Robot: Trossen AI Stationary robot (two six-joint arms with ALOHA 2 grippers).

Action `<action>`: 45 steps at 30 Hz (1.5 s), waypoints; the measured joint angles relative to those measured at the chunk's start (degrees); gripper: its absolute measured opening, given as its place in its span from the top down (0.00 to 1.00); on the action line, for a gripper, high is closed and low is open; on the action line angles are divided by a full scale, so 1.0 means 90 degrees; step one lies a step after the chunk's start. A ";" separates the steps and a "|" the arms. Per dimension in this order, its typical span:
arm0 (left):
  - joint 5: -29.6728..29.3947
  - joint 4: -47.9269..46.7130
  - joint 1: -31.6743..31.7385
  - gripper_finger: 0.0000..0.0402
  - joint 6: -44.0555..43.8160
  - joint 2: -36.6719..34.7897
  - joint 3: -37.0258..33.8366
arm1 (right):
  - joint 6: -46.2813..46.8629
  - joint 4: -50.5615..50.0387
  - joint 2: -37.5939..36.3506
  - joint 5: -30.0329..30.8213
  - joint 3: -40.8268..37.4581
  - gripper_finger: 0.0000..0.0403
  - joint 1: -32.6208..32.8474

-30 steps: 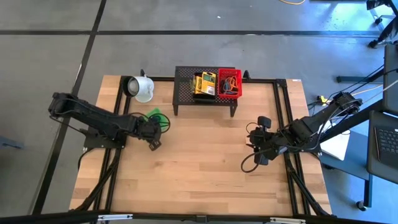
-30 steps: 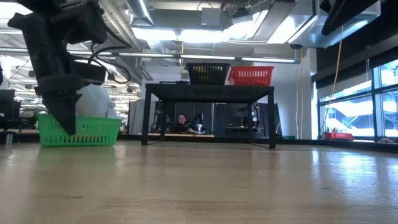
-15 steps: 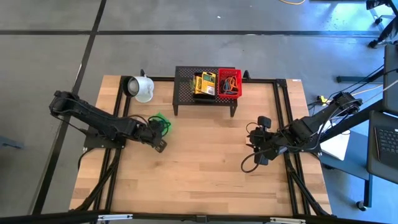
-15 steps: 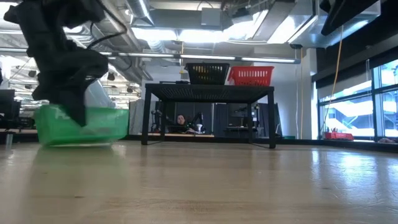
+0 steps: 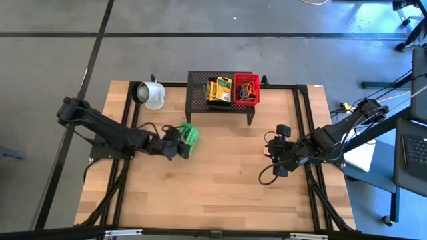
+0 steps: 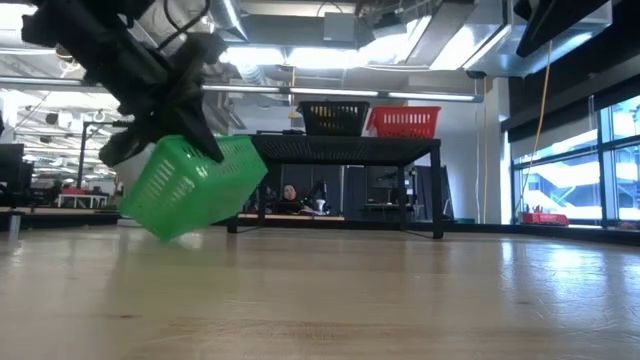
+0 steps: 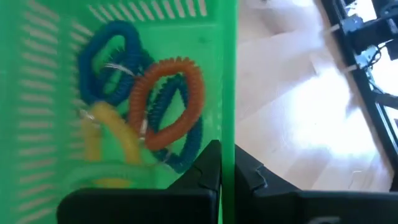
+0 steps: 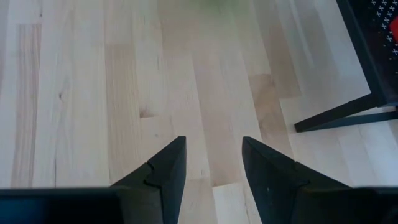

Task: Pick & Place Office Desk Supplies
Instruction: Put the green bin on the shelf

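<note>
My left gripper (image 5: 175,144) is shut on a small green slotted basket (image 5: 189,138), which shows tipped in the low view (image 6: 190,185). Inside the green basket lie coiled loops: blue (image 7: 109,53), orange (image 7: 168,102) and yellow (image 7: 109,134). Yellow boxes with green print (image 5: 220,89) lie in a black basket on the black mesh shelf (image 5: 200,81), beside a red basket (image 5: 245,89) holding more loops. My right gripper (image 5: 273,157) waits open above bare wood (image 8: 212,155) near the table's right side. My left gripper holds the green basket by one side wall (image 7: 228,124), which stands between the two fingers. One finger (image 7: 208,167) is inside the basket and the other (image 7: 250,177) outside. The basket is tipped, its lowest corner (image 6: 165,237) close to the table; whether it touches, I cannot tell.
A white mug (image 5: 152,94) lies on its side at the far left of the table. The black mesh shelf (image 6: 335,150) stands at the far middle, with the black basket (image 6: 333,117) and the red basket (image 6: 405,121) on top. Bare wood spreads between the arms.
My left gripper has moved toward the table's right edge, taking the green basket with it. The basket stood flat on the table a second ago; now it is raised and tipped over to one side.
</note>
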 joint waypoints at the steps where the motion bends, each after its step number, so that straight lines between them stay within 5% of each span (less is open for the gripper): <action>1: 0.0035 0.0112 -0.0001 0.99 -0.0090 0.0145 0.0000 | 0.0000 -0.0001 0.0000 0.0000 0.0000 0.61 0.0000; 12: 0.0376 0.0993 0.0095 0.97 -0.0191 0.0871 0.0012 | -0.0192 -0.0002 0.0002 -0.0001 0.0000 0.61 0.0000; 28: 0.0902 0.1422 0.0546 0.68 0.0549 0.0857 -0.0005 | -0.0185 -0.0002 0.0002 -0.0026 0.0000 0.61 -0.0001; 31: 0.1524 0.1769 0.0697 0.66 0.1470 0.0650 -0.0007 | -0.0182 -0.0003 0.0002 -0.0027 0.0000 0.61 0.0000; 38: 0.4363 0.1848 0.0750 0.67 0.4861 -0.0169 -0.0005 | -0.0068 -0.0003 0.0002 -0.0027 0.0000 0.61 0.0000; 45: 0.4055 0.0228 0.0422 0.67 0.8534 -0.0482 -0.0005 | 0.0053 -0.0002 0.0002 -0.0024 0.0000 0.61 0.0000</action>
